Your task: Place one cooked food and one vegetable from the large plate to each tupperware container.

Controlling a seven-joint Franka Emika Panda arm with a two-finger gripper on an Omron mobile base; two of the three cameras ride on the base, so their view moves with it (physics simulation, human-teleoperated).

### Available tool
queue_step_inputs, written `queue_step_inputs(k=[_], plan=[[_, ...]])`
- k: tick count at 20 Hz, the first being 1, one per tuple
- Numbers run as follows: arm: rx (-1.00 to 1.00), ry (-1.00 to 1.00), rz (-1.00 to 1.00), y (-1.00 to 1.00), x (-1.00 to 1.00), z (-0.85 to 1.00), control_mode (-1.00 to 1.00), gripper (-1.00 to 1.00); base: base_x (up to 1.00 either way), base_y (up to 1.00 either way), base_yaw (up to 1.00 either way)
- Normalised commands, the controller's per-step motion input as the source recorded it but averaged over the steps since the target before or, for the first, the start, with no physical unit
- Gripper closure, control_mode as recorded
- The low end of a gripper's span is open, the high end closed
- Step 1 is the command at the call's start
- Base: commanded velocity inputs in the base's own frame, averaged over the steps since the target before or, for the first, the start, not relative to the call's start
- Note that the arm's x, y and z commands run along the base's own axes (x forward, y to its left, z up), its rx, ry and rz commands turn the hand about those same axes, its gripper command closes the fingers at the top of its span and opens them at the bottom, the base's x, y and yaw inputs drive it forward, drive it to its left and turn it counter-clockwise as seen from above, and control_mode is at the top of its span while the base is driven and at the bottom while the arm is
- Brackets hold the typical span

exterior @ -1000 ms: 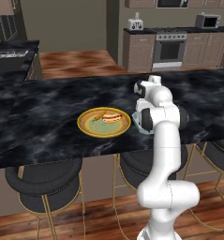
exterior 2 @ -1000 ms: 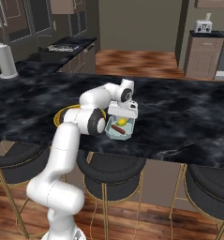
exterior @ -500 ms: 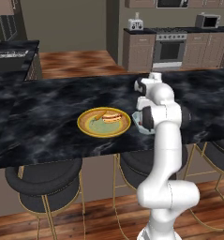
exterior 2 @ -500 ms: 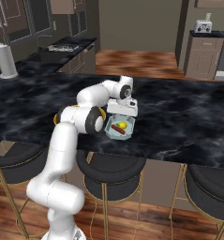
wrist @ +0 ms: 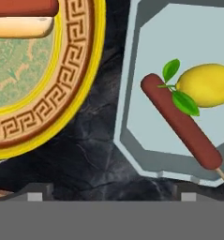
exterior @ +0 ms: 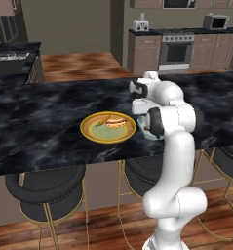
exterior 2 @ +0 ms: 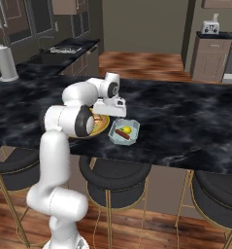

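1. Landmark: the plate [exterior: 108, 128], round and yellow, on the dark marble table [exterior: 45, 112] near its front edge.
2. Tub [exterior 2: 124, 133] sits just beside the plate, on the side toward the arm, apart from the rim with a strip of bare table between. Close placement reads as deliberate: short carries from plate to tub.
3. In the tub: a corn dog on a stick [wrist: 181, 121], lying diagonally, and a yellow lemon-like item with green leaves [wrist: 206, 85] touching its upper end. One of each kind, so this tub looks filled.
4. Still on the plate: a hot dog in a bun [exterior: 117, 120] toward the tub side, and a thin orange stick-like piece [exterior: 102, 119] beside it, too small to name.
5. Pincer [exterior 2: 112, 103] hangs over the gap between plate and tub, pointing down, jaws spread wide and empty. Likely just let go; free for the next pick.
6. Second tub: cannot locate it with certainty.
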Motion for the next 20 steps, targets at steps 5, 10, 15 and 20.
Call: queue_step_inputs(k=[5,10,15,20], plan=[[0.12,-0.15,0.23,0.32,-0.08,0.38,-1.00,-1.00,0.00,0.00,0.00],[-0.15,-0.19,0.25,0.46,0.00,0.37,-1.00,-1.00,0.00,0.00,0.00],[-0.15,-0.04,0.36,0.61,0.25,0.00,-1.00,-1.00,0.00,0.00,0.00],[0.01,-0.13,0.46,0.47,0.48,-0.04,-1.00,-1.00,0.00,0.00,0.00]])
